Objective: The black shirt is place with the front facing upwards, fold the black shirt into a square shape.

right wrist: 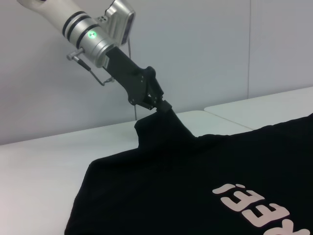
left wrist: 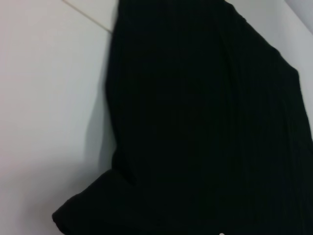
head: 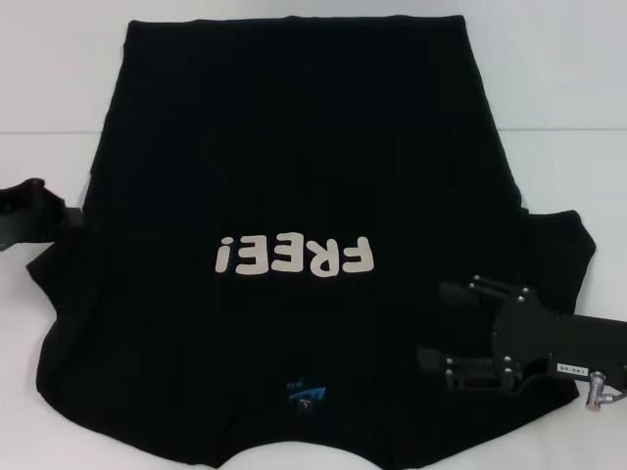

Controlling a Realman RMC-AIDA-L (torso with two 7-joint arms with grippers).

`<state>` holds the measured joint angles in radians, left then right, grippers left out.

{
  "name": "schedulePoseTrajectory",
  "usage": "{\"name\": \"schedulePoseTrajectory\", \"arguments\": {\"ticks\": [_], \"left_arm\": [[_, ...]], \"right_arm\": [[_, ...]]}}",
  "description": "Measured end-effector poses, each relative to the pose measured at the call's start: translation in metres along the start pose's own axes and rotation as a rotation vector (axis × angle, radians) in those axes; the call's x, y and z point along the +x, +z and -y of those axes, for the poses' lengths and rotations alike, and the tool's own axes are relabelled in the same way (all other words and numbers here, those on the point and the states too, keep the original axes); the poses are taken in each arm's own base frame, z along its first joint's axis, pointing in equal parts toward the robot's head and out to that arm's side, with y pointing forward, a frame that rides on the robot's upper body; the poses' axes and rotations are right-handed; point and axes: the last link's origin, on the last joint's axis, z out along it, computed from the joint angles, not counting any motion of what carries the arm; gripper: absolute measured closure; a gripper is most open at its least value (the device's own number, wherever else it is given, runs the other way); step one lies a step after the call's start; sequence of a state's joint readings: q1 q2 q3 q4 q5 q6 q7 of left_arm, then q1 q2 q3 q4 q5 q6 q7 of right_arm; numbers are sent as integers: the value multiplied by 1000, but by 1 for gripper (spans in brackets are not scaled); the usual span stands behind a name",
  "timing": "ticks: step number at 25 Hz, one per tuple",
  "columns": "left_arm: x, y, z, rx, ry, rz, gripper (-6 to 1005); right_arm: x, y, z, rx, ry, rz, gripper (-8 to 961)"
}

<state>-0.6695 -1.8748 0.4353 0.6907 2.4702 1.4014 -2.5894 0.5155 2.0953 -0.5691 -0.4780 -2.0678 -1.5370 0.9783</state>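
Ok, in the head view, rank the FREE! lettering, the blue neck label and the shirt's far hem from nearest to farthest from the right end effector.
1. FREE! lettering: just toward the robot's left of the right end effector, mid-shirt.
2. Blue neck label: near edge, by the collar; a little farther.
3. Far hem: top of the black shirt, clearly farthest.

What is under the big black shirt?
The black shirt lies on a white table, which shows all around it. The left pincer pinches up one sleeve. Whatever else sits beneath the cloth is covered.
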Motion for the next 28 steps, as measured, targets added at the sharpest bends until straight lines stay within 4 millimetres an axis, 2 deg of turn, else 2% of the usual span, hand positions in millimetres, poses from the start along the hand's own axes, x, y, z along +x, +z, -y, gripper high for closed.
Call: {"name": "schedulePoseTrajectory", "arguments": {"ticks": [6,14,21,28], "left_arm": [[1,0,-5,-21,-4,5,985],[3,-8,1,1,-19,11,984],[15,-22,3,51,-6,23,984],[27,-26,-7,114,48,70,988]], "right_arm": [[0,0,0,0,-2,0,11],[-2,2,1,-4,-9,2,12],[-3,2,1,-5,-11,2,12],[-3,2,1,-5,-10,3,11]]}}
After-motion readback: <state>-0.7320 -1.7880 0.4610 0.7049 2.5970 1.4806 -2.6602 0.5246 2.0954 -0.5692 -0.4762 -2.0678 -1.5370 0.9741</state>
